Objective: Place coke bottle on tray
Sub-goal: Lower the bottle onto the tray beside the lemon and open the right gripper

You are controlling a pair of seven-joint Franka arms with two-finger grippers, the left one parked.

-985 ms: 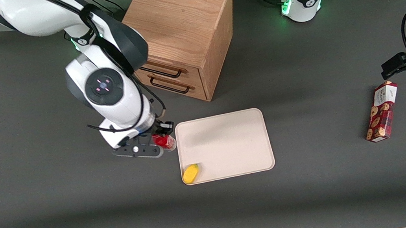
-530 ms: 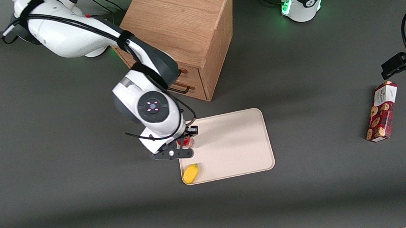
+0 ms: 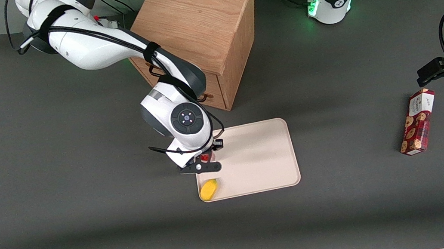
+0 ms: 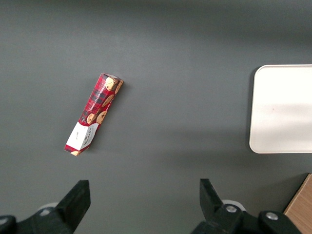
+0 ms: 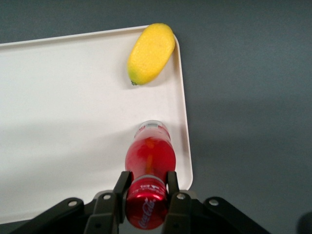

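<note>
Table's tray [image 3: 261, 158] holds mango [image 3: 208, 189]; gripper [image 3: 205, 161] grips coke bottle [image 5: 148, 165] above.

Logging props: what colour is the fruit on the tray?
Yellow mango, clearest in the right wrist view.

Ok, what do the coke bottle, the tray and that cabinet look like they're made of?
The coke bottle, held in the gripper over the tray: probably plastic, glossy, with red showing through a see-through body. The tray: matte pale beige, smooth moulded rim and rounded corners, likely plastic or a fibre composite. The drawer cabinet: wood or wood veneer, with visible grain and dark, probably metal handles.
</note>
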